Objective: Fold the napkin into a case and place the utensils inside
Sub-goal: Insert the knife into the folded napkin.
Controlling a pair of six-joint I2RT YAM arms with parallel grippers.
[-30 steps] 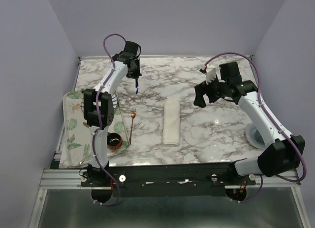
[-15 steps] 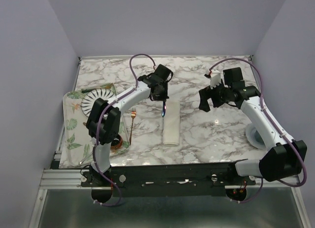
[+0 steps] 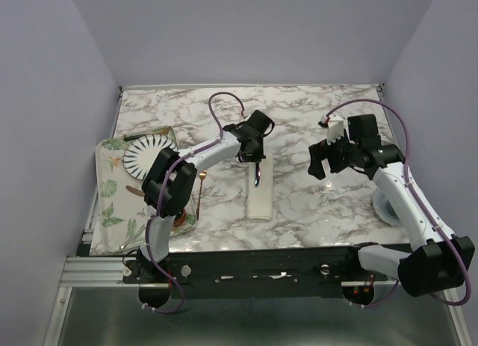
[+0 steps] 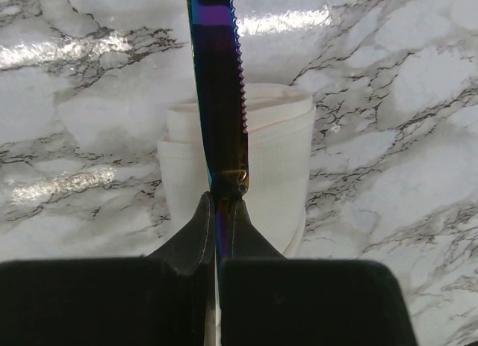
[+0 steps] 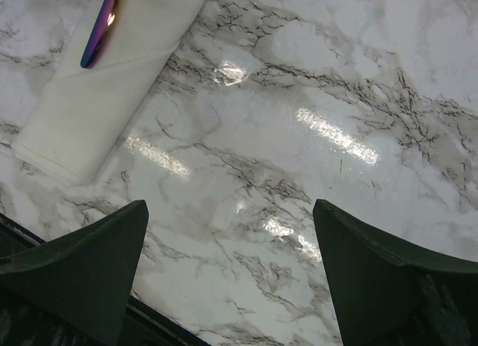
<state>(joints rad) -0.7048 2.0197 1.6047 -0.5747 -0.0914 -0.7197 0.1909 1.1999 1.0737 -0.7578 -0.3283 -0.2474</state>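
The napkin, folded into a narrow cream case [image 3: 261, 195], lies lengthwise at the table's middle. My left gripper [image 3: 256, 153] is shut on the handle of the purple-blue utensil [image 3: 257, 178], a serrated blade that hangs over the case's far end. In the left wrist view the blade [image 4: 220, 77] runs forward from my shut gripper [image 4: 220, 204] above the case's layered end [image 4: 276, 159]. The copper-gold fork [image 3: 199, 193] lies left of the case, partly behind my left arm. My right gripper [image 3: 321, 161] is open and empty, right of the case. In its wrist view, the gripper [image 5: 230, 211] sees the case [image 5: 112, 84] and the utensil tip [image 5: 101, 32].
A leaf-patterned tray [image 3: 108, 204] sits at the left with a black-striped white plate [image 3: 146, 153] and a copper utensil [image 3: 134, 190] on it. A small dark bowl [image 3: 177, 215] stands at its near right corner. A white round object [image 3: 388, 208] lies at the right edge.
My left arm has swung from the back left to the middle, carrying the purple-blue utensil over the case's far end. My right gripper has shifted slightly right and nearer.
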